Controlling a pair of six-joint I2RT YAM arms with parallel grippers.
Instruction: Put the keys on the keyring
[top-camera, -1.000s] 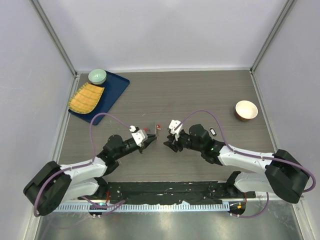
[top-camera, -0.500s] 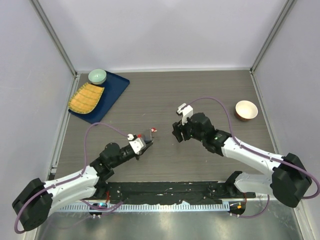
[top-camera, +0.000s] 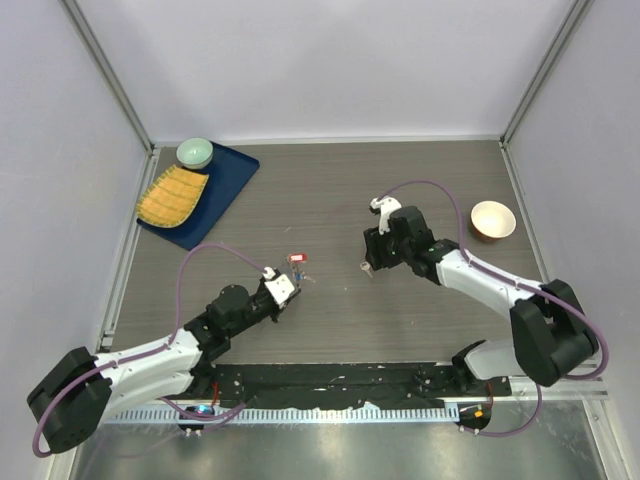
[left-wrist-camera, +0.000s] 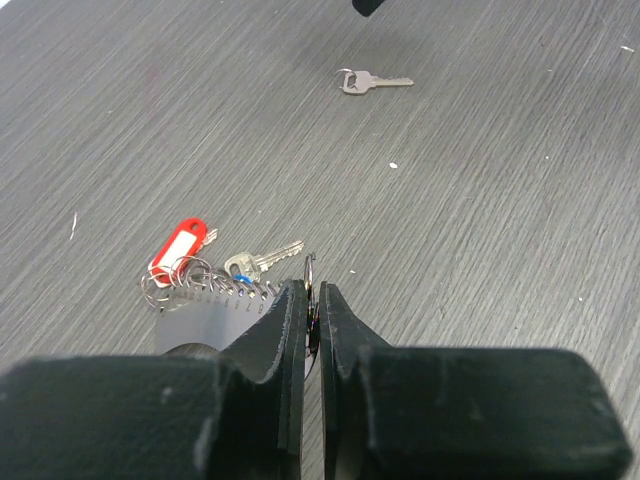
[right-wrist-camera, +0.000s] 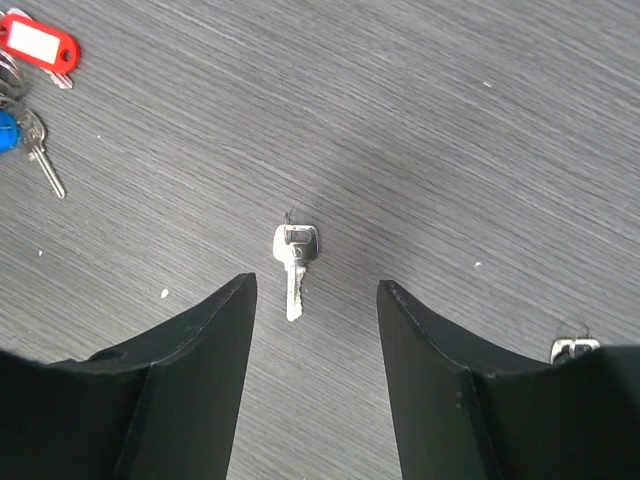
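**Two keys loose on the counter, keyring pinched by the left gripper**

A dark wood-grain counter (top-camera: 330, 190) sits inside pale walls with metal corner posts. At its far left a blue tray (top-camera: 228, 185) carries a green bowl (top-camera: 194, 152) and a yellow ribbed mat (top-camera: 171, 196). An orange bowl (top-camera: 493, 220) with a white inside stands near the right edge.

The left gripper (left-wrist-camera: 312, 295) is low over the counter, left of centre. Its fingers are pressed together on a thin metal ring that stands upright between them. This ring belongs to the keyring (left-wrist-camera: 205, 285), a grey metal plate with small rings along its edge, held at the fingertips. A red tag (left-wrist-camera: 180, 248) with a white label lies at the far end of the plate, and a small blue tag (left-wrist-camera: 243, 281) lies beside the head of another key (left-wrist-camera: 262, 263). That silver key rests against the rings; whether it is threaded on cannot be told.

The right gripper (right-wrist-camera: 317, 288) hovers right of centre with its fingers apart and holding nothing. One loose key (right-wrist-camera: 296, 255), plain silver, lies flat on the counter between and just ahead of them, touching neither finger. From above, this key (top-camera: 366, 268) is well apart from the keyring (top-camera: 297, 262).
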